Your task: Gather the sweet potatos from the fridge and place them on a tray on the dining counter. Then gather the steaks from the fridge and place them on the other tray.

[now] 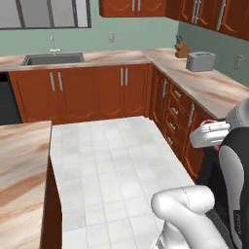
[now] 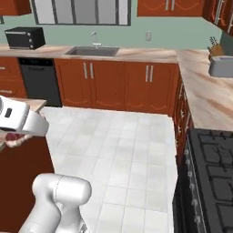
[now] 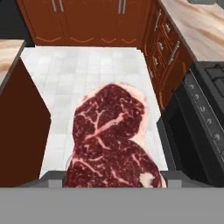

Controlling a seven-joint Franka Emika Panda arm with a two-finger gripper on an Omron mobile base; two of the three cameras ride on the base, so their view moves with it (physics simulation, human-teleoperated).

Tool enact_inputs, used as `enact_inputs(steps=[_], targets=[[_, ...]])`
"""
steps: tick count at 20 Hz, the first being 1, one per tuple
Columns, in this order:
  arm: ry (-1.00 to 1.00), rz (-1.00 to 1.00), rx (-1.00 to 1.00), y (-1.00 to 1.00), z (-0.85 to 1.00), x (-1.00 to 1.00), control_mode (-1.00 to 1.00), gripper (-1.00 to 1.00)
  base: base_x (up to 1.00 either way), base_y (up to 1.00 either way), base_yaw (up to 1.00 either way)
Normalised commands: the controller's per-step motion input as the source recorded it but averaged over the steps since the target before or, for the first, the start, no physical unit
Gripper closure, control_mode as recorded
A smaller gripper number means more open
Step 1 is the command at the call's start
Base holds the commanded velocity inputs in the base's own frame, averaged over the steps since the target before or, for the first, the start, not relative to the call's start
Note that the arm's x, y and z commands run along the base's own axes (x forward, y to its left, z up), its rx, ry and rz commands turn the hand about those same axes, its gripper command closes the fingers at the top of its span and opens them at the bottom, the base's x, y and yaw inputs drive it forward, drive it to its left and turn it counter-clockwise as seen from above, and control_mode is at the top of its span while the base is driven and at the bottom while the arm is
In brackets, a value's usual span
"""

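From the left base view we see the arm rising at lower right over a pale tiled floor. The dining counter fills the lower left with its marbled top. Along the far wall runs a counter with a sink, and the right-hand counter carries a toaster and a knife block. By the arm's upper link at the right edge a sliver of pinkish red shows, which may be the steak; we cannot say for sure.

From the right base view the arm rises at lower left, with its white forearm crossing the left edge. Just under that forearm a small patch of dark red and pink shows against the dining counter's corner. A stove sits at lower right, a dishwasher and a microwave at upper left.

In the hand view the steak lies large before the camera, above the tiled floor, between the counter's dark base on the left and the stove on the right. The gripper is clamped on the steak, its jaws spread wide about the slab's lower end.
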Motion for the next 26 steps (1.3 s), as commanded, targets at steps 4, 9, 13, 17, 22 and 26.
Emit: enact_inputs(steps=[4, 9, 13, 17, 22, 26], targets=[[0.00, 0.00, 0.00, 0.00, 0.00, 0.00, 1.00, 1.00, 1.00, -0.01, 0.41], [0.00, 0.00, 0.00, 0.00, 0.00, 0.00, 1.00, 1.00, 1.00, -0.06, 0.21], [0.00, 0.00, 0.00, 0.00, 0.00, 0.00, 1.00, 1.00, 1.00, -0.46, 0.21], [0.00, 0.00, 0.00, 0.00, 0.00, 0.00, 1.00, 1.00, 1.00, -0.44, 0.28], [0.00, 0.00, 0.00, 0.00, 0.00, 0.00, 1.00, 1.00, 1.00, -0.13, 0.55], [0.00, 0.00, 0.00, 0.00, 0.00, 0.00, 1.00, 1.00, 1.00, -0.14, 0.68]])
